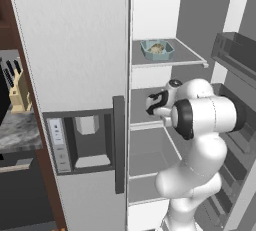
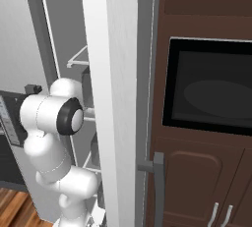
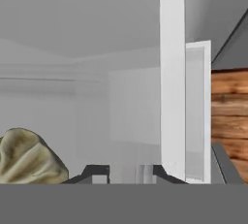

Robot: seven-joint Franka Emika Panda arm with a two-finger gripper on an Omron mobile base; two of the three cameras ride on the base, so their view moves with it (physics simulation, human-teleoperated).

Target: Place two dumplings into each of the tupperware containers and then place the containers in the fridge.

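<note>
Left base view: one teal container [image 1: 157, 50]

Matt white fridge [image 1: 75, 40] walls, smooth pale-teal plastic tupperware container [image 1: 157, 50], wrinkled beige dumpling [image 3: 29, 157] (doughy look), glossy dark wood cabinets [image 2: 206, 5]

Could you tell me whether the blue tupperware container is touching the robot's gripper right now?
Apart. In the left base view the blue tupperware container rests on an upper fridge shelf, while the gripper reaches in at the shelf below.

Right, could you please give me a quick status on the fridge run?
Gripper inside the open fridge, jaws apart. Blue tupperware container with dumplings on upper shelf. One dumpling beside the fingers. Nothing blocking.
</note>
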